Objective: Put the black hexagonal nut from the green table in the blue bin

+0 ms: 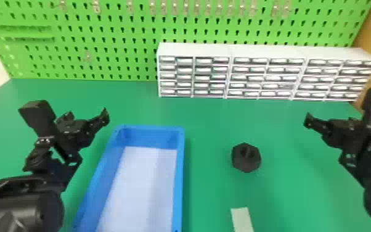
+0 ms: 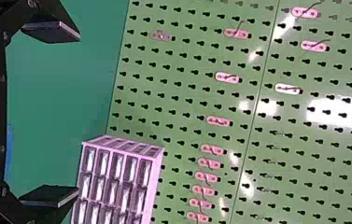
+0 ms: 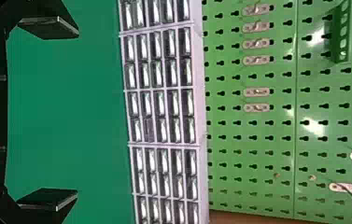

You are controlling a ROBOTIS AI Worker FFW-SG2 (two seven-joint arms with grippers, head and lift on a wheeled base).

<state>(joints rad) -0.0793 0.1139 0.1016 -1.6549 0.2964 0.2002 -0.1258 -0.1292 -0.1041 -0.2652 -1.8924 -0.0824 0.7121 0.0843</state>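
Note:
The black hexagonal nut [image 1: 246,158] lies on the green table [image 1: 214,123], right of the blue bin [image 1: 180,172], whose pale floor holds nothing visible. In the head view my left gripper [image 1: 84,118] is left of the bin's far end; in the left wrist view this gripper [image 2: 78,114] is open, its fingers wide apart. My right gripper [image 1: 326,122] is held to the right of the nut and farther back; in the right wrist view the gripper [image 3: 78,114] is open with nothing between its fingers.
A white drawer cabinet [image 1: 265,74] stands along the table's back right, before a green pegboard [image 1: 101,43]. A pale strip [image 1: 242,219] lies on the table nearer than the nut, right of the bin.

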